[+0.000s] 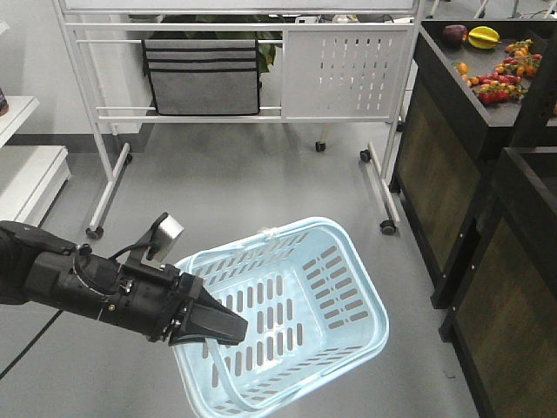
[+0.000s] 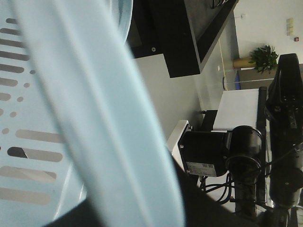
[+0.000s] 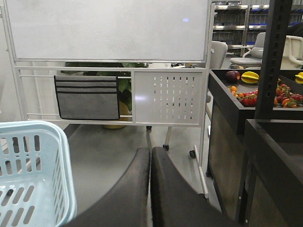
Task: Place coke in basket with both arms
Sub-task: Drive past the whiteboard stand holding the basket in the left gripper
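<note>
Pinched shut on the handle of the tilted basket (image 1: 352, 292) with the left gripper (image 1: 218, 329); open floor (image 1: 261, 174) beyond. Right gripper (image 3: 150, 153) jaws pressed together, empty, beside the basket's edge.

A smooth grey floor (image 1: 261, 174) fills the middle of the front view. Along the top stands a white wheeled frame (image 1: 109, 196) carrying a whiteboard (image 3: 109, 28). A grey fabric pocket organiser (image 1: 202, 77) hangs on its rails, with a white perforated panel (image 1: 346, 74) beside it. Dark display stands (image 1: 435, 165) line the right edge, with fruit (image 1: 500, 74) on top. White shelving (image 1: 26, 165) sits at the left edge.
</note>
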Tool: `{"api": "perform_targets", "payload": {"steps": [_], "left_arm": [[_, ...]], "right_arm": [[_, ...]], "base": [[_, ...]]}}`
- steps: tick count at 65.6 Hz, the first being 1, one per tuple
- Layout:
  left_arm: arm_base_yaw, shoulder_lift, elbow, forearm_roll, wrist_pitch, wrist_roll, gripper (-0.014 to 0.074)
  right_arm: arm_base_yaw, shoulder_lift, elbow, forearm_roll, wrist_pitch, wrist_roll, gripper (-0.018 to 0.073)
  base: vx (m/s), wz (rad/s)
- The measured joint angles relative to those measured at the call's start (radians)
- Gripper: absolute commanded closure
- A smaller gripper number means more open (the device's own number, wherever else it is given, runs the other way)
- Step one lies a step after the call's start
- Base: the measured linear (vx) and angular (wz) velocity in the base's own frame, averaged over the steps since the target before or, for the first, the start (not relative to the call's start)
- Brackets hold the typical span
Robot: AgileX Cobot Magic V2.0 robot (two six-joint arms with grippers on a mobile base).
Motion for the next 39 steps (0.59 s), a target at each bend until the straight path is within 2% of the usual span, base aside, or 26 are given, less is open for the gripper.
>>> {"api": "perform_targets", "payload": {"steps": [39], "left_arm": [[0.000, 0.000, 0.000, 0.000, 0.000, 0.001, 0.0604]], "right_arm": [[0.000, 0.000, 0.000, 0.000, 0.000, 0.000, 0.0568]], "base": [[0.18, -0.02]]}}
